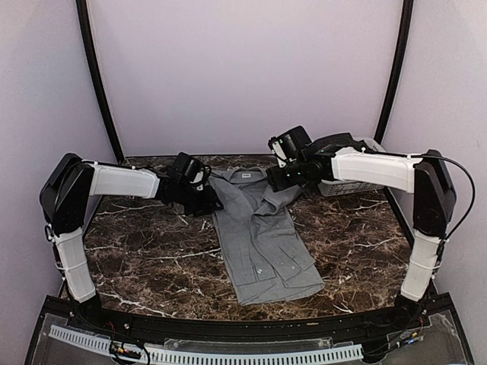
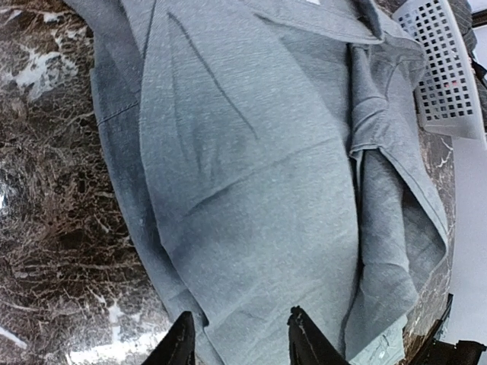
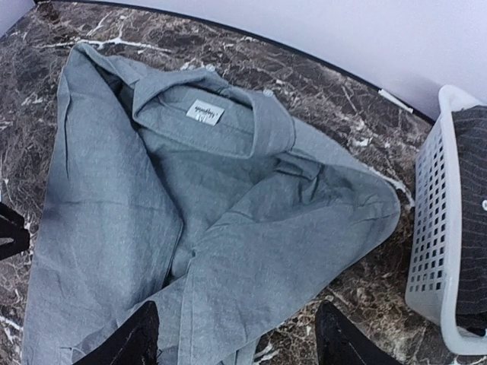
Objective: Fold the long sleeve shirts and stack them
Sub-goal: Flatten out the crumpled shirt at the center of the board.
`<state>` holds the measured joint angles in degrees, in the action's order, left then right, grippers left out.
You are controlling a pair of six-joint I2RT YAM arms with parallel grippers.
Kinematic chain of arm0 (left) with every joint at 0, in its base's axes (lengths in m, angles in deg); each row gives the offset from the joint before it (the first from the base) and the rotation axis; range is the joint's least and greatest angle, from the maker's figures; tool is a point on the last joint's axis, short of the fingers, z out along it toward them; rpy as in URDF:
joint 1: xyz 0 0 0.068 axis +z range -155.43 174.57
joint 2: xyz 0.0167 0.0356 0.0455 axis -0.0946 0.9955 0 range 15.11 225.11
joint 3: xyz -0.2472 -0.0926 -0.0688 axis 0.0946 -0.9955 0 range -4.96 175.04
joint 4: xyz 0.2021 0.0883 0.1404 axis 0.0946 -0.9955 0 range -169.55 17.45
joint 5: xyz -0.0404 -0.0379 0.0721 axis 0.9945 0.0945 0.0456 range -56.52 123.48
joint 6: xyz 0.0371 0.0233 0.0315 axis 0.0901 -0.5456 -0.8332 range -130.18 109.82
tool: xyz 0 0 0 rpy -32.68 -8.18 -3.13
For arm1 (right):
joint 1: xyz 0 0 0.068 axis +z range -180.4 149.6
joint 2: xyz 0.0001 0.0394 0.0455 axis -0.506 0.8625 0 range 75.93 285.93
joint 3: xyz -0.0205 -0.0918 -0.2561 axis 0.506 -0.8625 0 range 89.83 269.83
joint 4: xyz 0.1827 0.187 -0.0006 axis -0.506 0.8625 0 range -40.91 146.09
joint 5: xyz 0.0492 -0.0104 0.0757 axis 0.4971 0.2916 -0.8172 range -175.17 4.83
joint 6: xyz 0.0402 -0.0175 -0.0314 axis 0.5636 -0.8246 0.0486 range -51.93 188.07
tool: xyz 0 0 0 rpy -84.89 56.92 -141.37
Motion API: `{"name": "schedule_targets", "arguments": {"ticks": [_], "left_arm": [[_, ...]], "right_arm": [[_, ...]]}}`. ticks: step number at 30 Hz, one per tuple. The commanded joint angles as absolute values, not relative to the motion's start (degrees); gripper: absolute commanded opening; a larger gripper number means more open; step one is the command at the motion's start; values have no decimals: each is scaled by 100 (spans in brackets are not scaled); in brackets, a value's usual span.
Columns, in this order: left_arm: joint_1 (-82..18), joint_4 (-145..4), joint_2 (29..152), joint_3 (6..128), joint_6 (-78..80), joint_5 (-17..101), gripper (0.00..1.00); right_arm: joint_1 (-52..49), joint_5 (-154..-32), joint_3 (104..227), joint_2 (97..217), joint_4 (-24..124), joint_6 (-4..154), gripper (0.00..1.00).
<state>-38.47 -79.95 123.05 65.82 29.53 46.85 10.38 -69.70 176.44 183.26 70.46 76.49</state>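
The grey long sleeve shirt (image 1: 259,236) lies flat mid bench (image 1: 137,258), collar at the far side, sleeves folded in. The left tool (image 2: 242,341) and right tool (image 3: 236,338) hover released over it, with only their fingertips in wrist view. A white basket (image 3: 430,228), cut off at the frame edge, holds an unclear dark cloth (image 3: 470,190).

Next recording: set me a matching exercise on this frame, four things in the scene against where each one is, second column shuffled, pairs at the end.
Things
1. grey shirt
2. white basket
3. neck label
4. dark cloth

Places
A. inside the basket
B. on the inside of the collar
C. laid along the middle of the marble table
D. at the table's far right corner

Pairs: 1-C, 2-D, 3-B, 4-A
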Motion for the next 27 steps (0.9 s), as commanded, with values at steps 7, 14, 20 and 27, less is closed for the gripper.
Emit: {"name": "schedule_targets", "arguments": {"ticks": [7,14,20,27], "left_arm": [[-3963,-7746,12779,6763,3138,4601,39],[-4039,-7674,12919,6798,3167,4631,33],[-4064,-7721,12997,6896,3143,4609,21],[-4067,-7908,12734,6927,3102,4409,0]], "right_arm": [[1547,-7445,16897,17883,6677,8324,67],[1943,-7347,16819,17921,6704,8479,66],[2234,-7290,16902,18084,7007,8821,65],[2482,-7290,16750,18214,7114,9327,64]]}}
